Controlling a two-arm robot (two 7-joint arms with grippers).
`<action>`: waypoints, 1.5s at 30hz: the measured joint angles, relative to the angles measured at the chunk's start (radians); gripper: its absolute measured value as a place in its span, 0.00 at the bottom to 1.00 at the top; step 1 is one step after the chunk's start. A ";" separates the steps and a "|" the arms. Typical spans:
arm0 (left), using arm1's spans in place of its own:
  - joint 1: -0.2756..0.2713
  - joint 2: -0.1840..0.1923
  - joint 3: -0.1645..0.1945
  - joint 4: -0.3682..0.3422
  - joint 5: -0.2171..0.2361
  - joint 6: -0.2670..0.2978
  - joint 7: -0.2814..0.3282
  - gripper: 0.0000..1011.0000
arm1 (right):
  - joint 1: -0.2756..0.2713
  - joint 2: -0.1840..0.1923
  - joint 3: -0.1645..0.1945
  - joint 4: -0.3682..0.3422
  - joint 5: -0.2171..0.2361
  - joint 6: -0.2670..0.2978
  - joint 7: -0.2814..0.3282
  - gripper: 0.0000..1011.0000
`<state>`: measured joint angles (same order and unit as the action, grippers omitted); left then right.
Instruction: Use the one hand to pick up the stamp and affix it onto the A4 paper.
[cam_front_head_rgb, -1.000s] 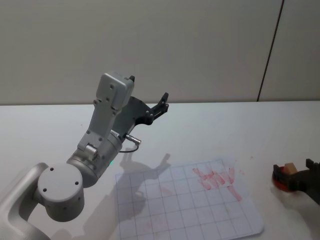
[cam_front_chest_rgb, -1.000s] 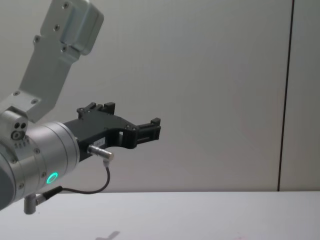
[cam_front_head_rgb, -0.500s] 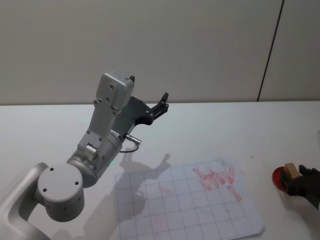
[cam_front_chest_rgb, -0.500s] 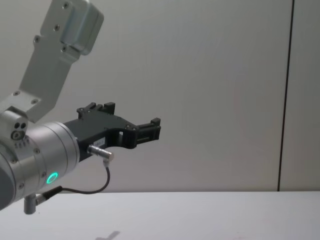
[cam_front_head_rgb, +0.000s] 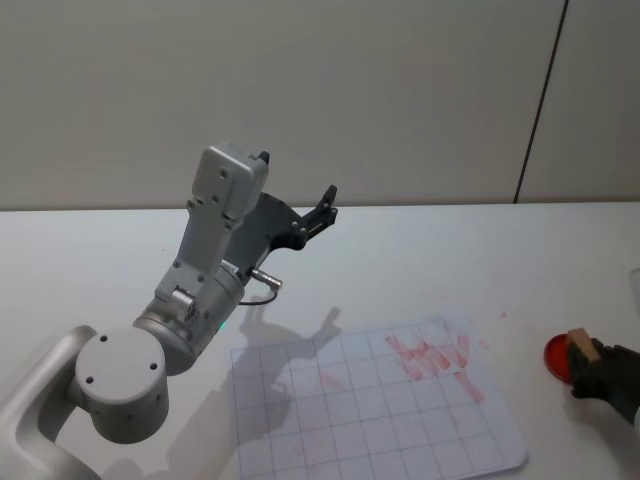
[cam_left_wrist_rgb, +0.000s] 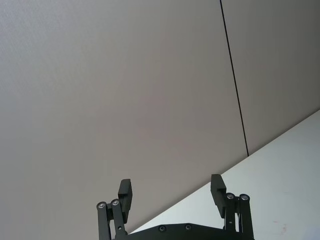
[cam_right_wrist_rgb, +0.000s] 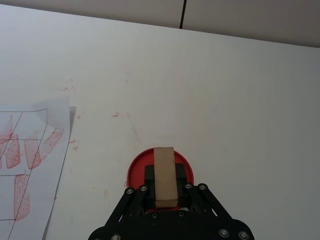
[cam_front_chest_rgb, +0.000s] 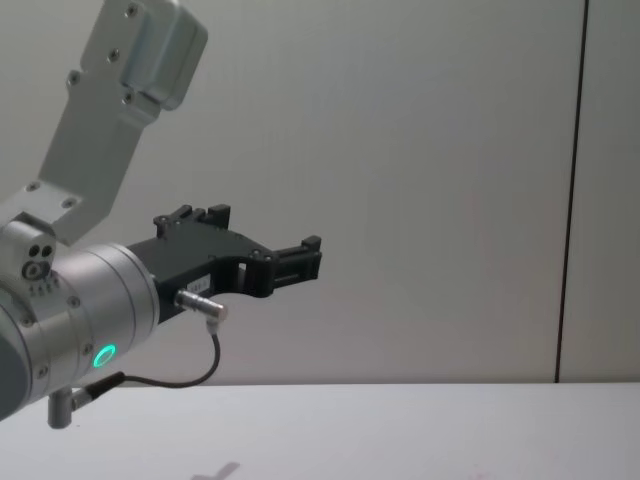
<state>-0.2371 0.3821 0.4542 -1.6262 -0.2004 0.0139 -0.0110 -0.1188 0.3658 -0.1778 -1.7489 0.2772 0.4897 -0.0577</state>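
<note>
In the head view, the right gripper sits at the right edge of the surface, clenched on the stamp. The stamp is a small wooden block held at the red ink pad; whether its underside touches the pad I cannot tell. The paper, ruled in squares, lies near the front edge, close to the pad but not touching it, with red prints crowded toward its far right corner. The left gripper is parked high over the left part of the surface. In the left wrist view that gripper's fingers stand wide apart with nothing between them, facing the wall. The right wrist view shows the stamp gripped across its narrow sides, upright and centred over the round pad, with the paper's edge off to one side. In the chest view the left gripper hangs idle above the surface. To do this step well, I judge the stamp should be raised straight off the pad and carried level to a bare square clear of the existing prints. It should then be pressed down flat without sliding, so the print does not smear. The red prints hold marks too faint to read, a small label on the left gripper's body is illegible, and I see no brand.
</note>
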 joint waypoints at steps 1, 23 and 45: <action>0.000 0.000 0.000 0.000 0.000 0.000 0.000 0.99 | 0.000 -0.001 0.000 0.001 -0.001 0.000 0.000 0.22; 0.000 0.000 0.000 0.000 0.000 0.000 0.000 0.99 | 0.021 -0.028 0.020 0.066 0.070 -0.019 0.021 0.22; 0.000 0.000 0.000 0.000 0.000 0.000 0.000 0.99 | 0.058 -0.021 0.041 -0.041 0.077 -0.040 0.059 0.22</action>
<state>-0.2371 0.3821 0.4542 -1.6262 -0.2004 0.0139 -0.0109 -0.0605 0.3447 -0.1366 -1.7899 0.3542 0.4499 0.0014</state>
